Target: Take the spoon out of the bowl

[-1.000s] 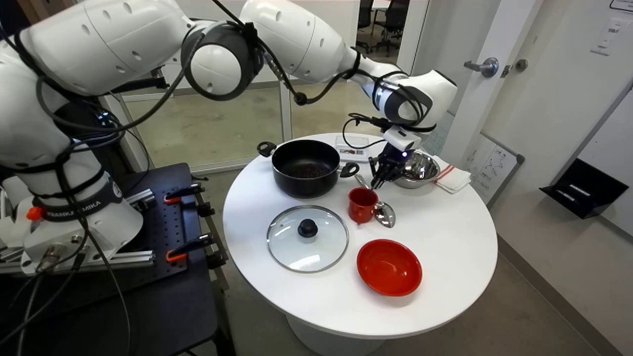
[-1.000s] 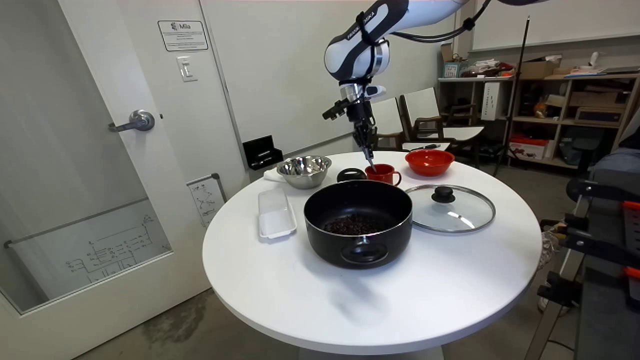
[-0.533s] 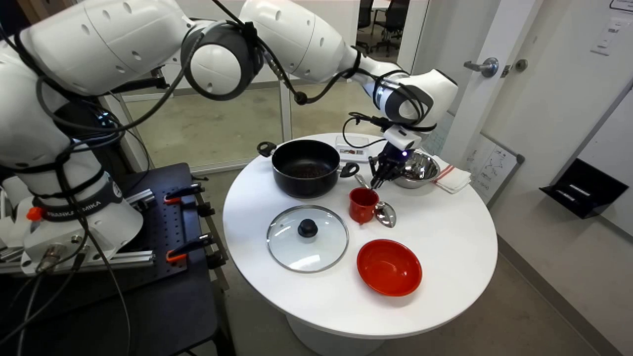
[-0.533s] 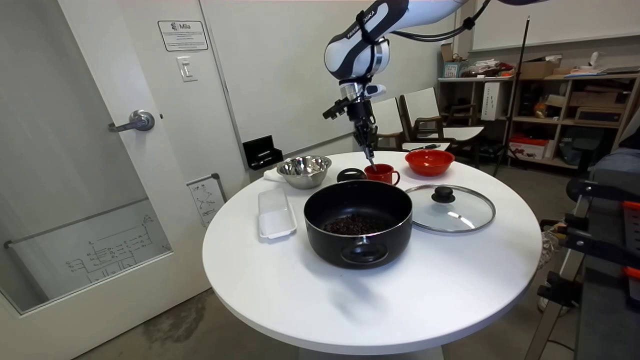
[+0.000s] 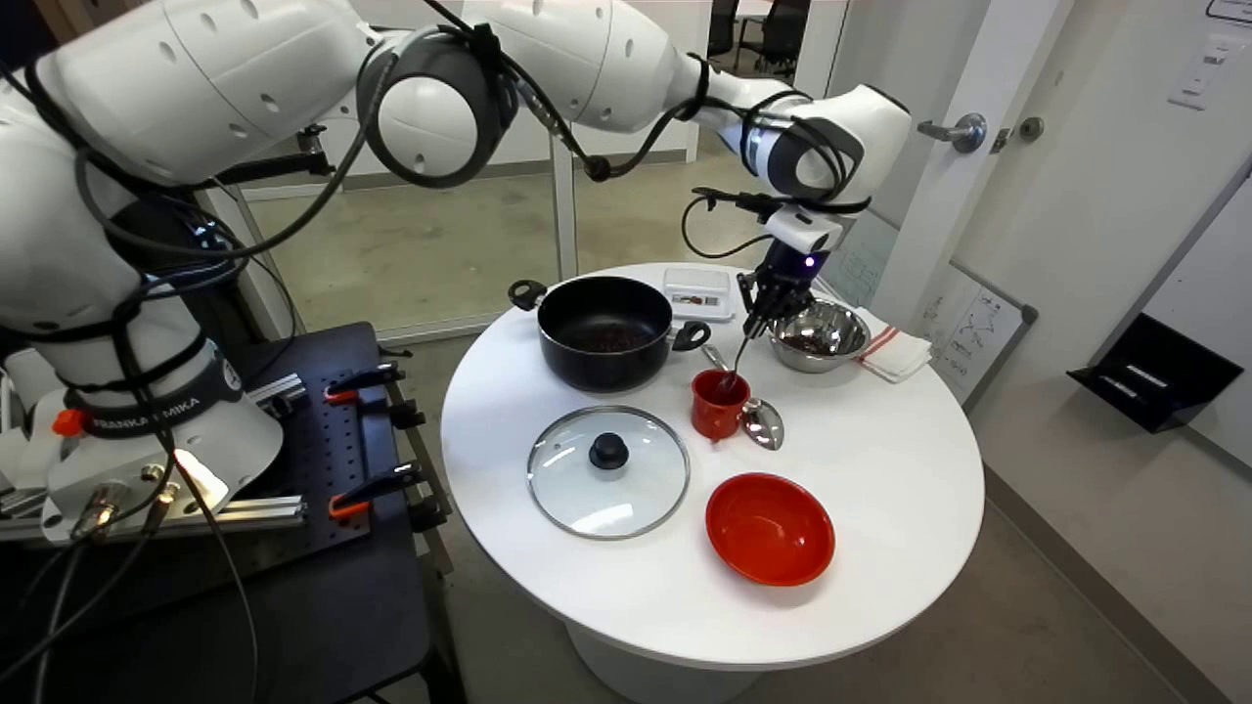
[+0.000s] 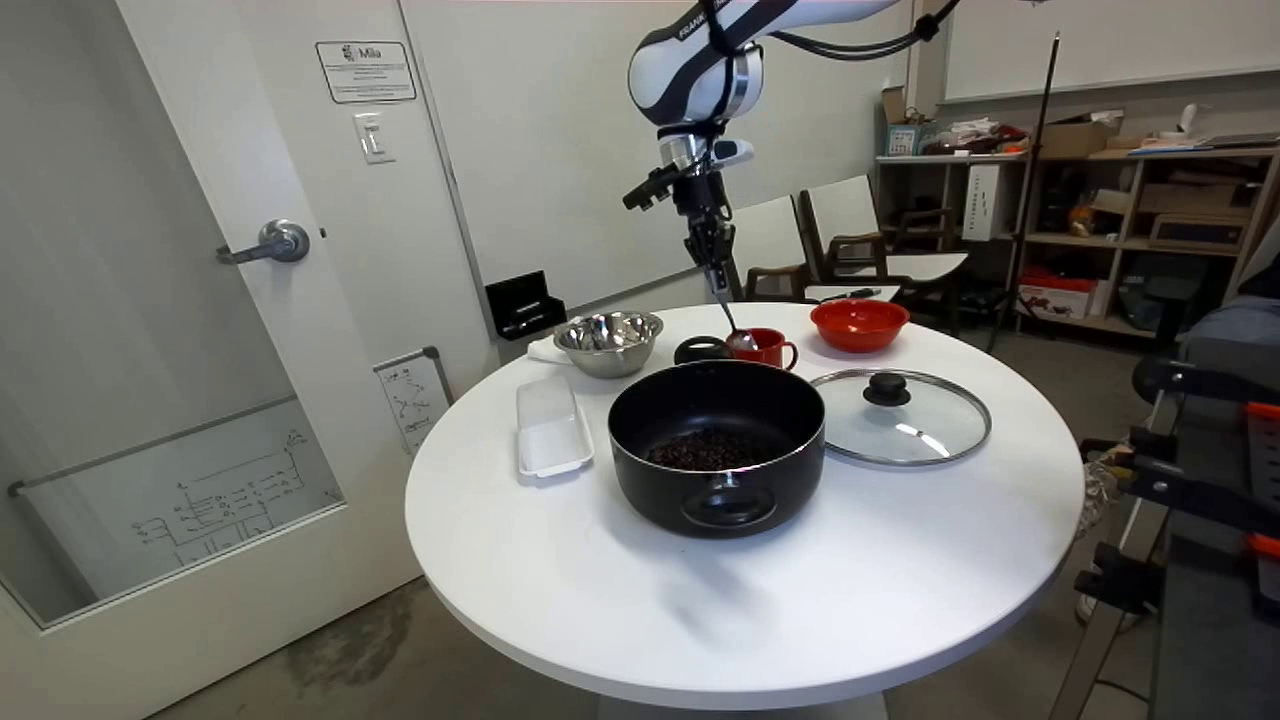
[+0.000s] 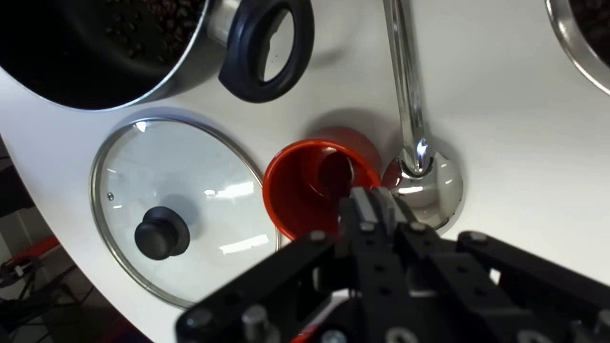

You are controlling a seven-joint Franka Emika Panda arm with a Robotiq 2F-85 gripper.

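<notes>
My gripper (image 5: 752, 330) is shut on the handle of a thin grey spoon (image 5: 740, 353), which hangs down at a slant. Its lower end is inside or just at the opening of the red mug (image 5: 706, 418). In an exterior view the spoon's rounded end (image 6: 741, 341) shows at the mug's rim. From the wrist, the closed fingers of the gripper (image 7: 376, 193) cover most of the spoon beside the mug's opening. The steel bowl (image 5: 810, 361), with dark beans in it, stands apart behind the gripper; its rim (image 7: 567, 45) enters the wrist view at top right.
A large shiny spoon (image 7: 431, 195) lies against the mug's side. Around it are the black pot (image 6: 650, 478) with beans, its handle toward the mug, the glass lid (image 5: 577, 494), the red bowl (image 5: 758, 548), a white plastic container (image 6: 555, 455) and a folded towel (image 5: 898, 354).
Over the last half second my gripper has risen, drawing the spoon upward, so more of it shows above the mug. The mug stays on the table. The grip looks unchanged.
</notes>
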